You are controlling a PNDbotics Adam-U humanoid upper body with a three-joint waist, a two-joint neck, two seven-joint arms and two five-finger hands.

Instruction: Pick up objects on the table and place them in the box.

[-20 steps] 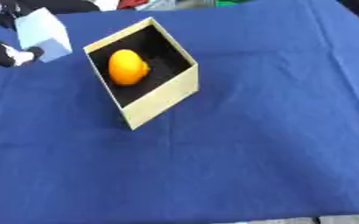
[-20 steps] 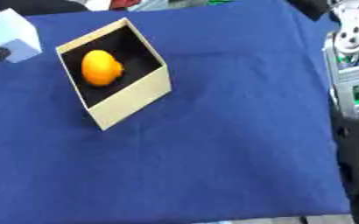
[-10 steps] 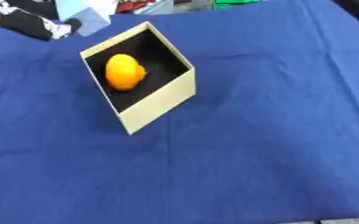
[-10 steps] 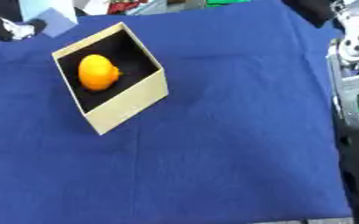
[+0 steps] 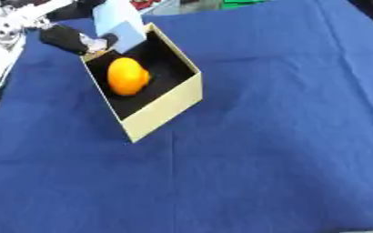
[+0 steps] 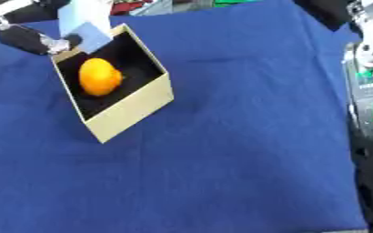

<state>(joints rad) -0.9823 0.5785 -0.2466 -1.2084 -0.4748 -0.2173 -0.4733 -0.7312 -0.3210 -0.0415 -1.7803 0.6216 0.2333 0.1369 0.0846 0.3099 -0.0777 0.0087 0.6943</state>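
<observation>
A cream box (image 5: pixel 167 107) with a black inside lies askew on the blue cloth, left of middle. An orange fruit (image 5: pixel 128 76) sits inside it. My left hand (image 5: pixel 67 38) comes in from the upper left, its black fingers curled on a light blue block (image 5: pixel 119 23). The block hangs over the box's far left corner, partly above the opening; in the right eye view it shows at the top left as the blue block (image 6: pixel 86 22). My right hand shows in part at the right edge of the right eye view.
The blue cloth (image 5: pixel 269 150) covers the whole table. White and silver parts of my left arm (image 5: pixel 7 32) fill the upper left corner. Silver machine parts (image 6: pixel 371 50) run down the right edge of the right eye view.
My left hand has carried the light blue block rightward from the far left edge to above the box's far left corner. The box and the orange fruit have stayed put.
</observation>
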